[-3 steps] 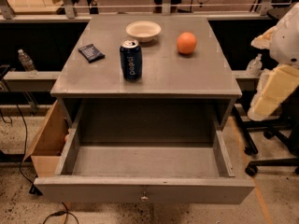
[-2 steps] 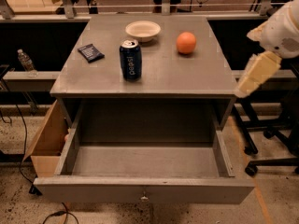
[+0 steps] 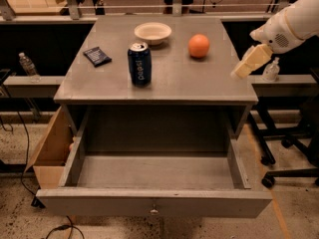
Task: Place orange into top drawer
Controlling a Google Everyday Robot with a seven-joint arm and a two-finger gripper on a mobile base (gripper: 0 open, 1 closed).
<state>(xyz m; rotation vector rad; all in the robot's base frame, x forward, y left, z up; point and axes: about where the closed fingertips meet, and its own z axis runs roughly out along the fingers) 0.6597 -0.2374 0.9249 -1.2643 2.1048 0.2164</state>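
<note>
Partly, the arm (image 3: 294,21) runs off the right edge; its pincer (image 3: 247,63) hovers beside the table (image 3: 164,86), spread or pressed together I cannot tell; the orange (image 3: 199,46), smooth and round, sits on the table; the top drawer (image 3: 154,203) stands open.

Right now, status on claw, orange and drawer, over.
Claw at right edge of table, clear of orange. Orange sits on table. Top drawer open. Nothing between claw and orange.
</note>
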